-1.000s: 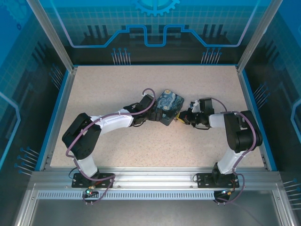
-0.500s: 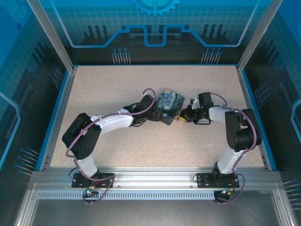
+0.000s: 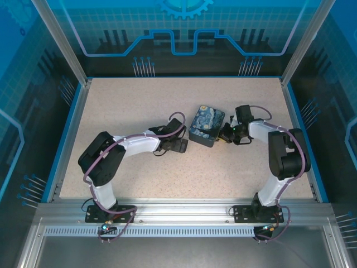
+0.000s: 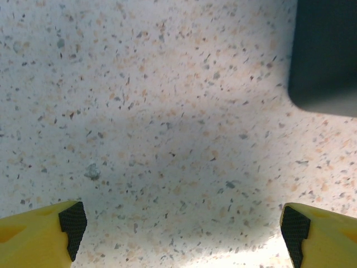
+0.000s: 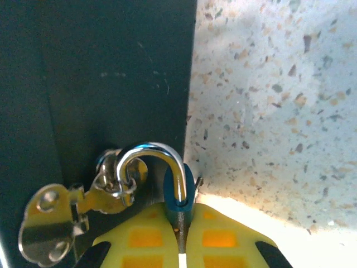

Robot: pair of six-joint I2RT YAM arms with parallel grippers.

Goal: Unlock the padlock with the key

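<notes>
Two arms flank the painted tin [image 3: 207, 124] at mid-table [image 3: 139, 100]. The left gripper [image 3: 179, 146] sits just near-left of the tin, apart from it, with its jaws spread wide over bare tabletop. The wrist view shows the tin's dark corner [image 4: 326, 56] at far right. The right gripper [image 3: 225, 134] is at the tin's right side with its fingers pressed together. The padlock [image 5: 179, 192] hangs on the tin's dark wall, its teal body touching the fingertips. The silvery shackle [image 5: 150, 153] loops through the hasp [image 5: 53, 223]. A thin dark strip runs from the body into the slit between the pads. Cannot tell whether it is the key.
</notes>
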